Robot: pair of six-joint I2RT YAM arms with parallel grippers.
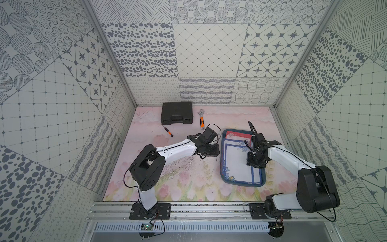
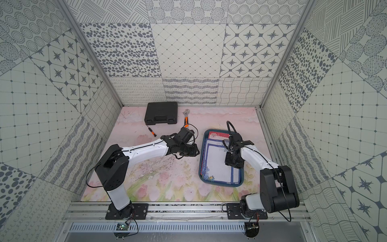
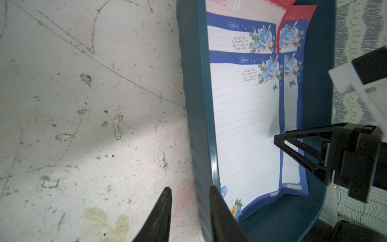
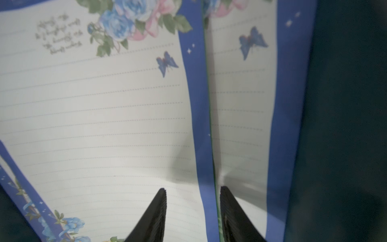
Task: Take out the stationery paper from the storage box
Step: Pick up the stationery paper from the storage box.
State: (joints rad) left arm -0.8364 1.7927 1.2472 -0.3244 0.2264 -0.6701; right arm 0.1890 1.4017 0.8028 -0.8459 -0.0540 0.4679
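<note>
The storage box [image 1: 243,184] is a shallow dark teal tray on the right of the floral mat. In it lies the stationery paper [image 1: 236,165]: overlapping white lined sheets with blue rose borders, and a red-bordered sheet [image 1: 236,134] at the far end. My left gripper [image 3: 190,188] is open at the box's left side, just outside and above its wall [image 3: 196,104], with neither finger inside the box. My right gripper [image 4: 193,188] is open and points down onto the paper [image 4: 94,125], its fingers on either side of the top sheet's blue edge, which buckles slightly there.
A shut black tool case [image 1: 177,113] stands at the back, with an orange-handled wrench [image 1: 201,121] to its right and a small screwdriver [image 1: 168,132] in front of it. Patterned walls close in the mat on three sides. The left arm stretches across the middle of the mat.
</note>
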